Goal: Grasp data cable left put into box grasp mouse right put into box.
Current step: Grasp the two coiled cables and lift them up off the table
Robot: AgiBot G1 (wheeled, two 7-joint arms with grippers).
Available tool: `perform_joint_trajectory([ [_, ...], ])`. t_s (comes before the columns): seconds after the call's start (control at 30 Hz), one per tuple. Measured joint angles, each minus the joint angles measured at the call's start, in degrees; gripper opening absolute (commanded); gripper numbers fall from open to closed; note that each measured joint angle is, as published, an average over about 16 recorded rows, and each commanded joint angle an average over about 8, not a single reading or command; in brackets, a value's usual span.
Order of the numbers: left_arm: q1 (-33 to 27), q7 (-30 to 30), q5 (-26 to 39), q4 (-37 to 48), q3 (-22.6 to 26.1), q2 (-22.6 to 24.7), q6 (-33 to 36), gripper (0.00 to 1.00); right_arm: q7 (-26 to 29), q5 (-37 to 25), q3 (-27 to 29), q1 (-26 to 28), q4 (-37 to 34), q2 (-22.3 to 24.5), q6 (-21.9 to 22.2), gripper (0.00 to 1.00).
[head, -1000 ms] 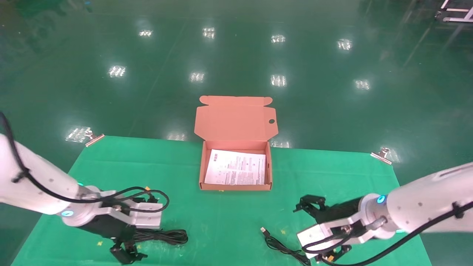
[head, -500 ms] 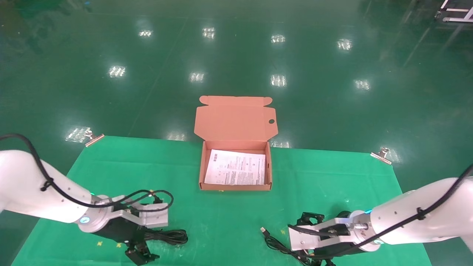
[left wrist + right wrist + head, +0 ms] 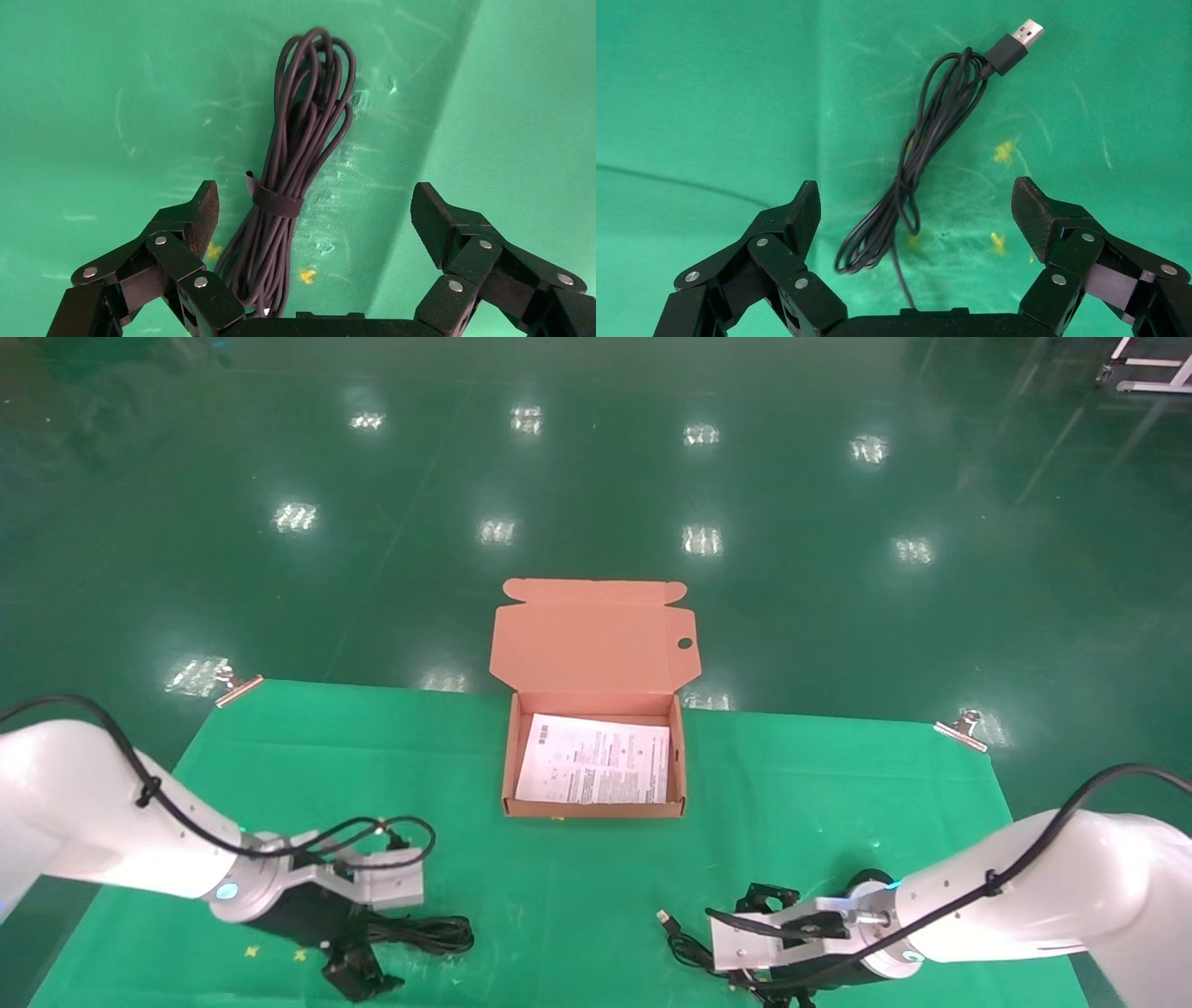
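The cable (image 3: 295,168), a long flat bundle of thin black loops bound by a dark strap near its middle, lies on the green cloth (image 3: 577,887) at the near left of the table, well apart from the box (image 3: 596,784). The left gripper (image 3: 313,217) hangs low over it with its fingers (image 3: 190,225) spread wide on either side of the bundle, gripping nothing; in the head view that gripper (image 3: 358,971) sits at the left end of the cable (image 3: 424,932). On the near right, a thin black cord (image 3: 926,154) lies in loose loops on the cloth, ending in a silver USB plug (image 3: 1021,38). The right gripper (image 3: 916,217) is low over these loops, its fingers (image 3: 1039,217) likewise wide apart and empty, one on each side of the cord. In the head view the cord (image 3: 684,947) and its plug (image 3: 666,919) show just left of the right arm's wrist; the mouse itself is hidden there, and whether it lies under the arm cannot be told. The box stands open at the middle far side of the cloth, its flap lid (image 3: 596,640) raised behind it, with a small round hole near the lid's right edge. A printed white sheet (image 3: 594,771) lies flat inside.
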Motion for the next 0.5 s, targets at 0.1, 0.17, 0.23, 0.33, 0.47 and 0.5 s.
perform_joint_trajectory([
  [0.1, -0.2, 1.8, -0.2, 2.8, -0.2, 0.9, -1.0, 0.55, -1.2, -0.4, -0.1, 0.0, -2.3, -1.0, 1.5, 0.64],
  [0.17, -0.3, 2.7, -0.3, 4.3, -0.3, 1.3, -1.6, 0.30, -1.8, -0.6, -0.2, 0.0, -3.6, -1.5, 2.3, 0.39],
  [0.23, -0.4, 3.5, -0.3, 5.4, -0.4, 1.7, -2.1, 0.05, -2.4, -0.7, -0.2, 0.0, -4.6, -2.0, 3.0, 0.14],
  [0.33, -0.4, 4.3, -0.3, 6.6, -0.5, 2.1, -2.7, 0.00, -2.9, -0.8, -0.2, 0.1, -5.7, -2.4, 3.8, 0.00],
  [0.47, -0.4, 4.7, -0.5, 7.3, -0.6, 2.2, -3.0, 0.00, -3.2, -0.9, -0.2, 0.1, -6.3, -2.7, 4.2, 0.00],
  [0.5, -0.4, 4.7, -0.5, 7.3, -0.6, 2.3, -3.1, 0.00, -3.2, -0.9, -0.2, 0.1, -6.4, -2.7, 4.2, 0.00],
])
